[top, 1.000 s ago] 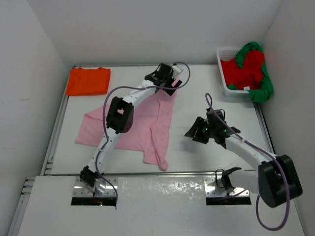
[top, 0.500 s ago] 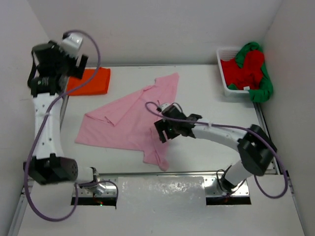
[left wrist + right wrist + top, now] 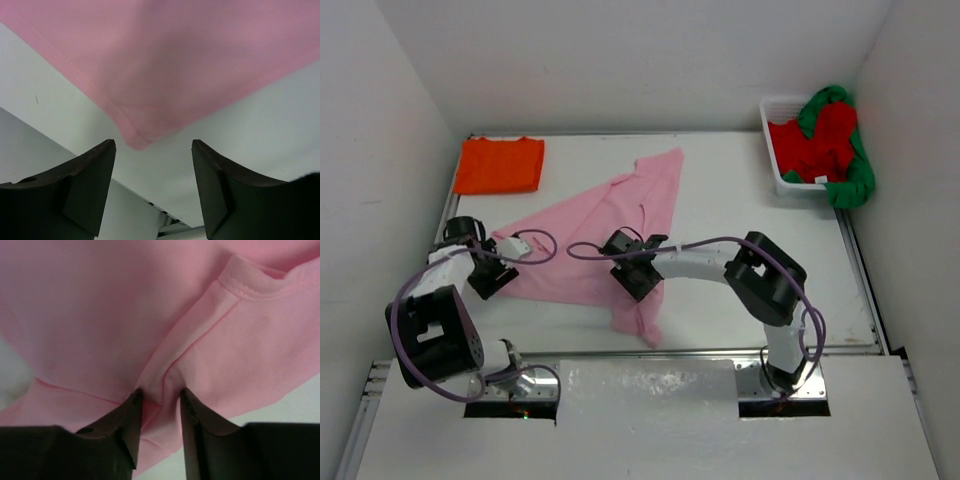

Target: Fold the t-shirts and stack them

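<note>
the pink t-shirt lies spread in the middle. the right gripper is at a ridge of its cloth, jaws closing on it. the left gripper sits at the shirt's left corner, jaws apart, holding nothing. the orange t-shirt lies folded, far left.
</note>
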